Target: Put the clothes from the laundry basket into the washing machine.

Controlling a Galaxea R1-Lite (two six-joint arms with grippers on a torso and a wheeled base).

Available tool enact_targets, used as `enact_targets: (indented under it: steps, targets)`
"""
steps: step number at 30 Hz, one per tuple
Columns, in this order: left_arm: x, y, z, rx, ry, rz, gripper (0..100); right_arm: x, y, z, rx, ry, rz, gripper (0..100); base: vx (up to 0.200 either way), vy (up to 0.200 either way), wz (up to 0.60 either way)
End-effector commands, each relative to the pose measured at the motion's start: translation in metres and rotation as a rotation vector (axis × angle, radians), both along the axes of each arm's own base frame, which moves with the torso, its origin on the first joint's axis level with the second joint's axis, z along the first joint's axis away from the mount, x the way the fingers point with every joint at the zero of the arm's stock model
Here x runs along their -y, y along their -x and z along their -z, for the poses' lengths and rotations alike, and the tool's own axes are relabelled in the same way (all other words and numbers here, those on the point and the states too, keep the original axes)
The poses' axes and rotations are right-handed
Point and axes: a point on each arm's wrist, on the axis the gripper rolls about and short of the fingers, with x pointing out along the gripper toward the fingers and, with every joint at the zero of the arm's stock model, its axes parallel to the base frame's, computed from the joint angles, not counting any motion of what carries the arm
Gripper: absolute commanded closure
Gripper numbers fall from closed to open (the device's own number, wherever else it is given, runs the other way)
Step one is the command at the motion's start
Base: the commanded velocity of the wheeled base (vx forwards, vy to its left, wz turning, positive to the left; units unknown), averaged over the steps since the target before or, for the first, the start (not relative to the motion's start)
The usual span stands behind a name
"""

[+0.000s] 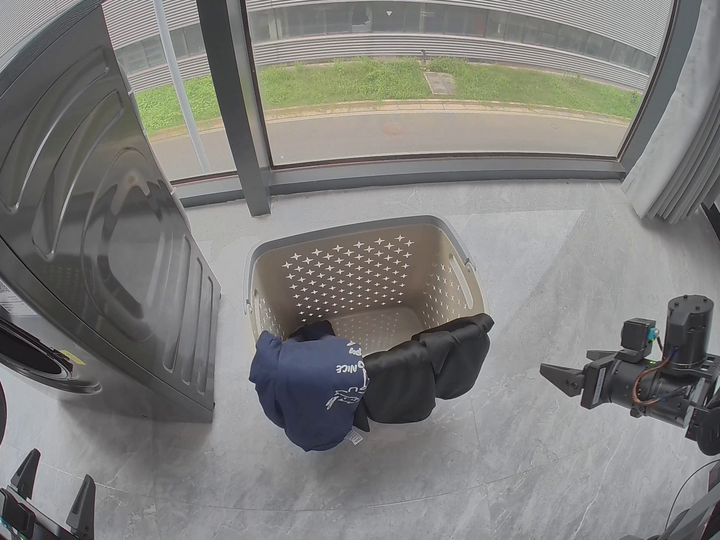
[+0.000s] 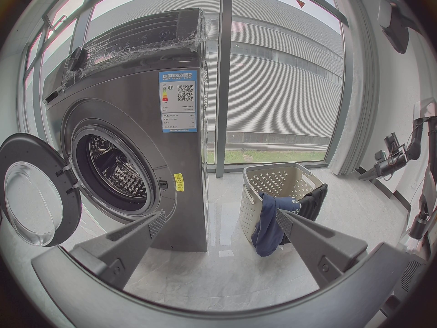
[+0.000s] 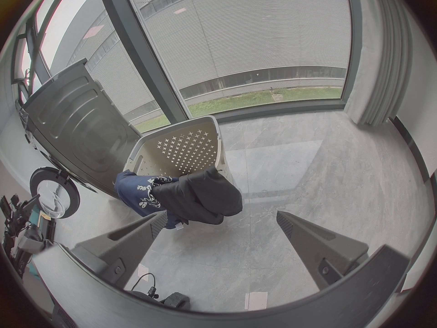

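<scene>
1. Left claw [image 2: 219, 215]: gapes wide and grips nothing; hangs low over the grey floor [image 2: 236, 269], in front of the washing machine [image 2: 136, 115], with the laundry basket [image 2: 273, 178] farther off to its right.
2. Right claw [image 3: 221, 215]: likewise spread wide and empty; hovers well to the right of the basket, pointed toward it and touching nothing.
3. Navy garment [image 1: 307, 391]: drapes over the basket's near rim, at the end closer to the machine; hangs mostly outside, down the wall and close to the floor; shows white print.
4. Black garment [image 1: 427, 369]: lies folded over the same rim, just beside the navy one and touching it; also spills outward, though less far down.
5. Laundry basket: stands on the floor just right of the washing machine; cream, pierced with star-shaped holes, with handle slots in the side walls.
6. Washing machine: stands at the robot's left, a grey front-loader; has its round door [image 2: 32, 197] swung fully open and its drum [image 2: 114, 169] exposed.
7. Window [image 1: 442, 76]: rises right behind the basket, looking out on grass and a road; ends at a pale curtain [image 1: 675, 151] on the far right.
</scene>
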Motion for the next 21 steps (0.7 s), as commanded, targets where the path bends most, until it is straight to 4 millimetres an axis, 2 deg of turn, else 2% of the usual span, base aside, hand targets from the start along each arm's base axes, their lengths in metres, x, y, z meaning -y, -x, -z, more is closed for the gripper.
enact_targets:
  steps: [1, 2, 14, 21]
  targets:
    - [0.000, 0.000, 0.004, -0.003, 0.001, 0.000, 0, -0.017, -0.022, 0.020, -0.071, 0.026, -0.029, 0, 0.000, 0.000, 0.00]
    - [0.000, 0.000, 0.004, -0.001, 0.001, 0.000, 0, -0.023, -0.029, 0.024, -0.075, 0.027, -0.042, 0, 0.000, 0.000, 0.00]
    - [0.000, 0.000, 0.004, -0.003, 0.001, 0.001, 0, -0.055, -0.060, 0.057, -0.070, 0.027, -0.084, 0, 0.000, 0.000, 0.00]
    - [0.000, 0.000, 0.004, -0.001, 0.001, 0.001, 0, -0.068, -0.078, 0.068, -0.056, 0.027, -0.090, 0, 0.000, 0.000, 0.00]
